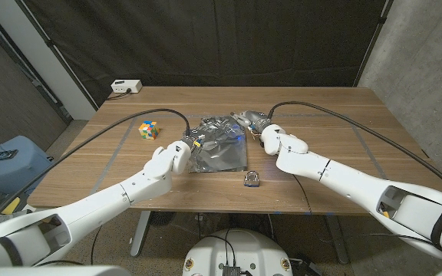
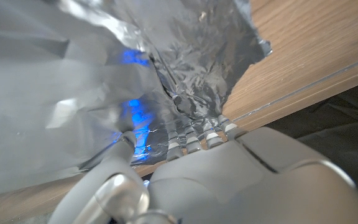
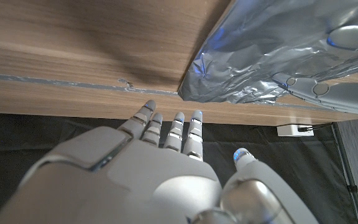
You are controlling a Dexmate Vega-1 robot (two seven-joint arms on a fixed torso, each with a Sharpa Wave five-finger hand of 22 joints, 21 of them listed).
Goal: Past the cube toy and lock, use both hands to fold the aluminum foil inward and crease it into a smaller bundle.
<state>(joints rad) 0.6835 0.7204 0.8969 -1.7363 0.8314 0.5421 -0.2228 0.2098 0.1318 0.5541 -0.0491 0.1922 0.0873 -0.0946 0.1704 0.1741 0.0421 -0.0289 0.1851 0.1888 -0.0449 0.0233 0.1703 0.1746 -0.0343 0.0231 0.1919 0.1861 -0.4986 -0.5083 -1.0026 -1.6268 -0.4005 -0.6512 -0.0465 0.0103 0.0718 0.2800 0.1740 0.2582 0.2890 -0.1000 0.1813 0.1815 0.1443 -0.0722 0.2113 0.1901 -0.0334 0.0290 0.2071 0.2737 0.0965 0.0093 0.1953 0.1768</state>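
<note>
Left hand (image 1: pixel 171 159) rests open on the crumpled silver aluminum foil sheet (image 1: pixel 219 143) at its nine o'clock edge; right hand (image 1: pixel 276 142), released, hovers at three o'clock. One-sided pulling could tear it.

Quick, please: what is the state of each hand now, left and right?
Left hand: open, fingers resting on the edge of the aluminum foil.
Right hand: open, fingers spread, holding nothing, beside the foil.
</note>
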